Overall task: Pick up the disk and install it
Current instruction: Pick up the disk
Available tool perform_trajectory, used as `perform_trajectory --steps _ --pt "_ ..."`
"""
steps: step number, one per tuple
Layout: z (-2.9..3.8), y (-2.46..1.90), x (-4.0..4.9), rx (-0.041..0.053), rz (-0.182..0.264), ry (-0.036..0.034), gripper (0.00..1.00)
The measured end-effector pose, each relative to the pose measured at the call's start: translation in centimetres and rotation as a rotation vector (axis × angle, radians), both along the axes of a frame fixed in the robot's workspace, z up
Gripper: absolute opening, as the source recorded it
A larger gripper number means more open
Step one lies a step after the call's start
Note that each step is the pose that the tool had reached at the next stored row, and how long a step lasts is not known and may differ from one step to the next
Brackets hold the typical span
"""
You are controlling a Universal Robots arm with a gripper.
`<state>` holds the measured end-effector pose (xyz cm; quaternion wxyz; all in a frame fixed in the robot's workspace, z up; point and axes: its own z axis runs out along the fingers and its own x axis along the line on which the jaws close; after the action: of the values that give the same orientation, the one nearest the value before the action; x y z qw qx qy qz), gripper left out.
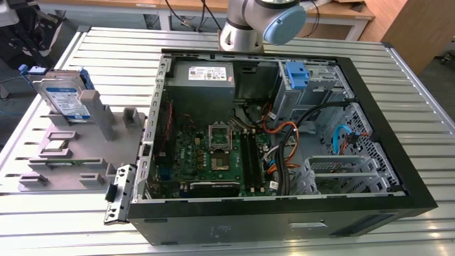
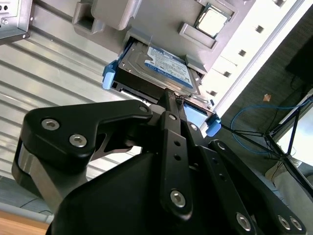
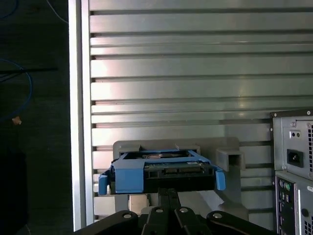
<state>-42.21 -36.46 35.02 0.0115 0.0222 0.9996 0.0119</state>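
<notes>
The disk [image 1: 63, 98] is a silver-grey drive with a blue-and-white label and blue side rails. It stands on edge in a slot of the grey holder fixture [image 1: 85, 154] at the exterior view's left, beside the open computer case [image 1: 398, 176]. In both wrist views the disk [image 2: 164, 66] [image 3: 161, 171] sits just beyond my gripper [image 2: 172, 98] [image 3: 166, 193]. The black fingers [image 2: 168, 115] lie together with nothing between them, a short way from the disk's blue rail.
The fixture stands on a slatted metal table [image 1: 398, 58]. Inside the case are a grey power-supply box [image 1: 206, 74], a motherboard [image 1: 213, 154], cables and a drive cage with a bare blue bracket [image 1: 297, 74]. A processor chip [image 2: 211, 22] lies on the fixture. The arm's base [image 1: 245, 26] stands behind the case.
</notes>
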Motion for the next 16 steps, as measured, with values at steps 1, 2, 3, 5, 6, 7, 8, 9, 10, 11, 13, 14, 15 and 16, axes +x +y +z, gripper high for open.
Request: perform_trajectory --steps 1,2,3,5,6,7,8,9,10,11,13,14,15,16 --pt "0.0 0.0 0.0 0.0 0.003 -0.0001 0.11" --pt "0.0 0.0 0.0 0.0001 0.005 -0.0001 0.11" --pt "0.0 0.0 0.0 0.0001 0.008 -0.0001 0.11" --pt "0.0 0.0 0.0 0.0001 0.018 0.0 0.11" --pt "0.0 0.0 -0.01 0.0001 0.025 0.0 0.11" --pt "0.0 0.0 -0.01 0.0 0.035 0.0 0.11" --pt "0.0 0.0 -0.01 0.0 0.045 0.0 0.11" --pt "0.0 0.0 -0.01 0.0 0.055 0.0 0.11" --pt "-0.01 0.0 -0.01 0.0 0.067 0.0001 0.11" --pt "-0.02 0.0 -0.01 0.0 0.081 0.0 0.11" --pt "-0.03 0.0 -0.01 0.0 0.111 0.0 0.11" --pt "-0.04 0.0 -0.01 0.0 0.126 0.0 0.11" --pt "-0.05 0.0 -0.01 0.0 0.142 0.0 0.11" --pt "-0.05 0.0 -0.01 0.0 0.157 0.0 0.11"
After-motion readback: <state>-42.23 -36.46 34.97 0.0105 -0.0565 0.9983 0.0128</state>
